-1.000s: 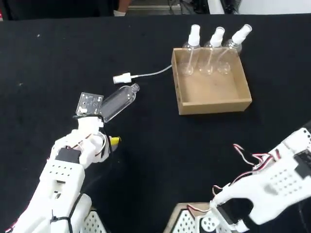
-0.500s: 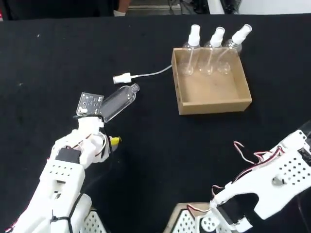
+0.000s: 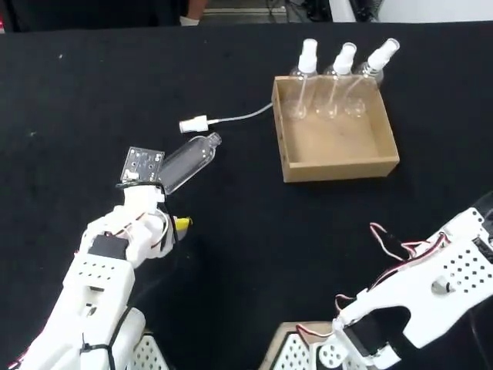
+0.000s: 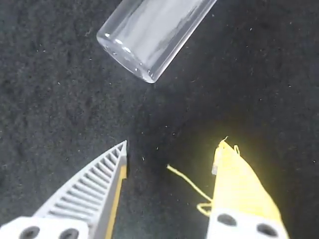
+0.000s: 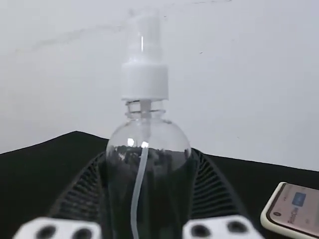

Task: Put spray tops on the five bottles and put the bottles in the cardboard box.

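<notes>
We log the left gripper (image 4: 172, 154) spread wide above the black table (image 3: 77, 77), gripping nothing. The uncapped bottle (image 3: 187, 162) lies just ahead of it, with a loose spray top (image 3: 195, 123) near its neck. The right gripper (image 5: 147, 199) clamps a topped bottle (image 5: 147, 144) upright. In the cardboard box (image 3: 339, 166), against its far wall, stand three more bottles (image 3: 342, 58) with tops. The print on the phone (image 5: 294, 206) screen is too small to read.

White printed shells on the left arm (image 3: 96, 274) and right arm (image 3: 447, 289), dotted with small holes, red and white cables (image 3: 393, 253) looping out; the left tool (image 4: 172, 149) pairs a ribbed white finger with a yellow one
</notes>
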### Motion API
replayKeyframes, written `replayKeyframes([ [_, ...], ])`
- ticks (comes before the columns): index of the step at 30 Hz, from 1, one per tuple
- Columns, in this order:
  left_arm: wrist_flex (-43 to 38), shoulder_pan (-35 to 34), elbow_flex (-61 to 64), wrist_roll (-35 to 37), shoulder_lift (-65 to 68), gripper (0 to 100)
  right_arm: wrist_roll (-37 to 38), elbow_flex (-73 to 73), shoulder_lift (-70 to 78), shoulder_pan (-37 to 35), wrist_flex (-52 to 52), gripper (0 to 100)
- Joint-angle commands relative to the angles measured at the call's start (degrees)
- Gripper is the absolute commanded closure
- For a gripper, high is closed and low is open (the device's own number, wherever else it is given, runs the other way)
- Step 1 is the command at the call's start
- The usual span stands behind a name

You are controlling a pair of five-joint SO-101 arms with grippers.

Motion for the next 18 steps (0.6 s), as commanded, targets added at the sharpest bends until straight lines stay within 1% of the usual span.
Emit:
replayKeyframes([
  [1, -1.05, 0.48, -0.66, 0.35, -1.05, 73, -0.09, -0.4, 1.27, 0.0, -0.44, 86.4],
  [3, -1.05, 0.48, -0.66, 0.35, -1.05, 73, -0.09, -0.4, 1.63, 0.0, -0.44, 79.8],
  [4, -1.05, 0.48, -0.66, 0.35, -1.05, 73, -0.09, -0.4, 1.63, 0.0, -0.44, 78.3],
  [11, -1.05, 0.57, -0.75, 0.35, -1.05, 73, 0.26, 1.27, 0.48, -0.26, -1.05, 77.2],
  [14, -1.05, 0.75, -0.75, 0.35, -1.05, 73, 3.69, 5.14, -2.59, -0.7, -0.97, 77.1],
  [18, -1.14, 0.84, -0.75, 0.26, -1.05, 73, 5.01, 10.24, -8.48, -2.2, -0.88, 77.1],
])
